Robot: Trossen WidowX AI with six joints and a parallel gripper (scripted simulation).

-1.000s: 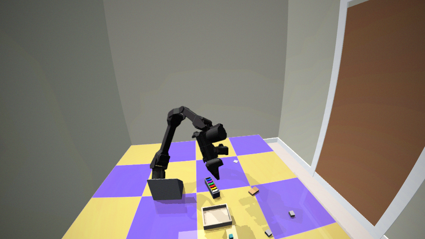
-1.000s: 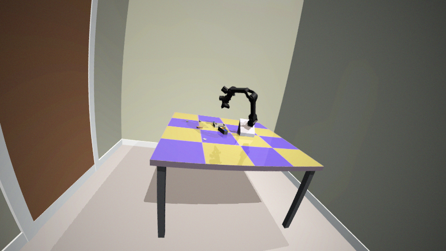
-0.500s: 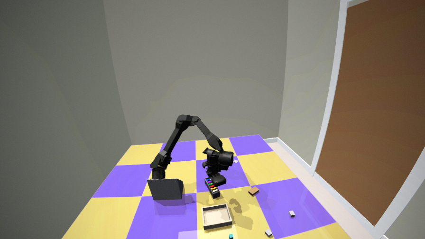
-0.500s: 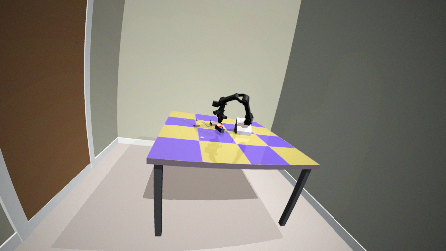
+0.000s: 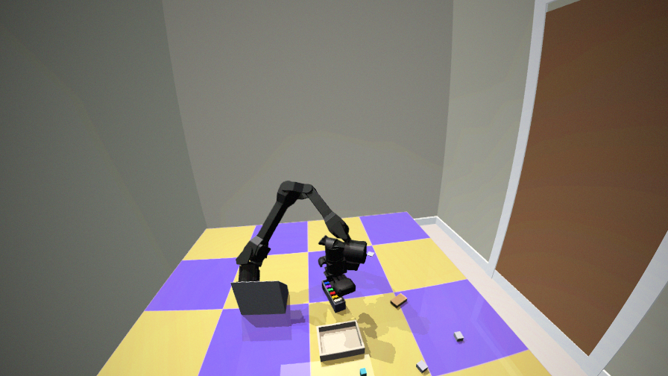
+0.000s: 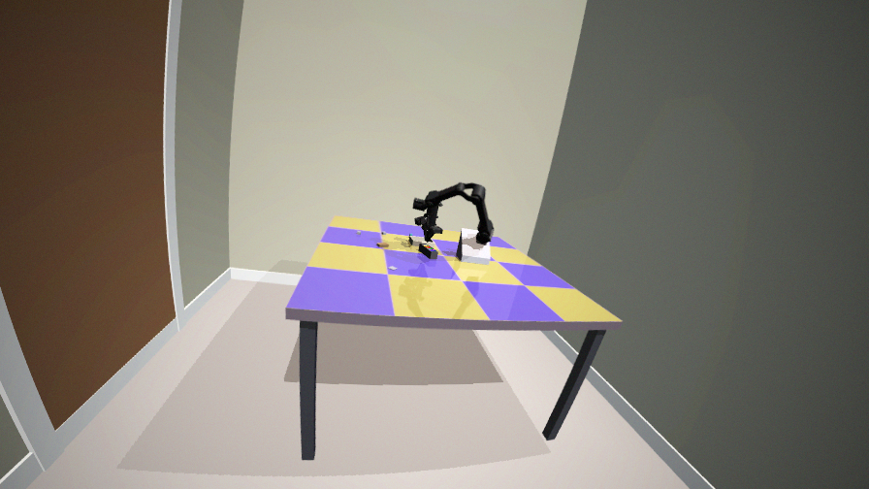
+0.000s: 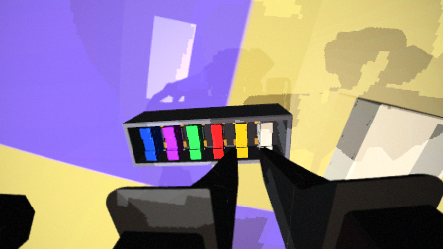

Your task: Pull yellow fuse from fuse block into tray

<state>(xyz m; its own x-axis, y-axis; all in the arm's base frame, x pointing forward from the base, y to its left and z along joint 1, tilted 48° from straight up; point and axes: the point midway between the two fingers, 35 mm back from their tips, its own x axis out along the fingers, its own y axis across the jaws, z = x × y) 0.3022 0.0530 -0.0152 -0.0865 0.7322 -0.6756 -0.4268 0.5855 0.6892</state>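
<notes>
The black fuse block [image 5: 340, 306] [image 6: 428, 251] [image 7: 208, 115] lies on the table with a row of coloured fuses: blue, magenta, green, red, yellow, white. The yellow fuse [image 7: 241, 139] [image 5: 335, 296] sits in its slot, second from the white end. My gripper [image 7: 248, 154] [image 5: 340, 289] [image 6: 429, 236] points down just above the block's yellow and white end. Its fingers stand a narrow gap apart with nothing between them; in the wrist view the tips lie just in front of the yellow and white fuses. The tray [image 5: 342, 356] [image 7: 357, 124] stands empty in front of the block.
A brown block [image 5: 398, 300], two grey blocks [image 5: 458, 335] [image 5: 421, 365], a teal cube [image 5: 362, 371] and a small white piece [image 5: 370, 254] lie scattered on the checkered table. The arm's dark base box [image 5: 259, 297] stands left of the fuse block.
</notes>
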